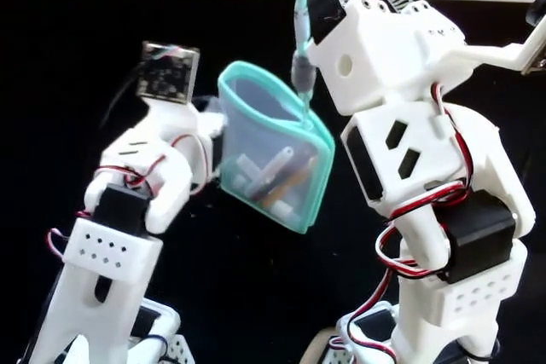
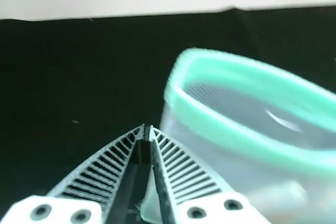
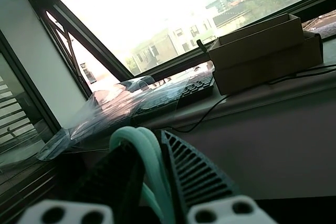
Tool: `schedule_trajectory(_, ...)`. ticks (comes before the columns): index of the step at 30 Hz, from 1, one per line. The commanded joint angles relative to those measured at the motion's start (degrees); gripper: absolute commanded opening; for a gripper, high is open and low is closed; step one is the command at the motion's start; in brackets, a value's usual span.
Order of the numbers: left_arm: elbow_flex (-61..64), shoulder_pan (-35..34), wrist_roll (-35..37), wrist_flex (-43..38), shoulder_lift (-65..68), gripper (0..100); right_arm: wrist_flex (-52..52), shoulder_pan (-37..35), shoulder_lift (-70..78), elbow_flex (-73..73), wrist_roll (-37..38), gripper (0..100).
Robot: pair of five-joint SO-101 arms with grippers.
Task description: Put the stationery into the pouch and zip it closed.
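Stationery (image 1: 273, 178) already sits inside the pouch (image 1: 256, 108), which hangs above the counter (image 1: 256, 296) between the arms — left pincer (image 2: 146, 135) closed and empty beside it, right pincer (image 3: 152, 156) clamped on the teal pull cord (image 3: 134, 142). The mouth gapes open — zipping remains, I judge

A black tabletop (image 1: 256, 296) lies below, while a window (image 3: 157, 14) ledge (image 3: 262, 103) carries stacked cardboard boxes (image 3: 265, 53), a keyboard (image 3: 184, 92) and clear plastic (image 3: 100, 114).
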Motion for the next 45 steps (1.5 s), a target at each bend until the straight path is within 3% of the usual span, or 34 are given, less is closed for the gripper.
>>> schedule_trajectory(1,1.19,-1.36,-0.26,-4.40,-0.40,1,-1.54,-1.71,-1.19,-2.59,-0.70,0.5)
schedule_trajectory(16,6.29,-1.63,-0.09,-10.11,-0.40,1,-1.80,-8.13,-0.48,-10.33,-0.70,0.5)
schedule_trajectory(45,6.64,-4.53,-0.35,-9.76,-0.75,1,-1.45,-8.22,-0.57,-2.68,-0.70,0.5)
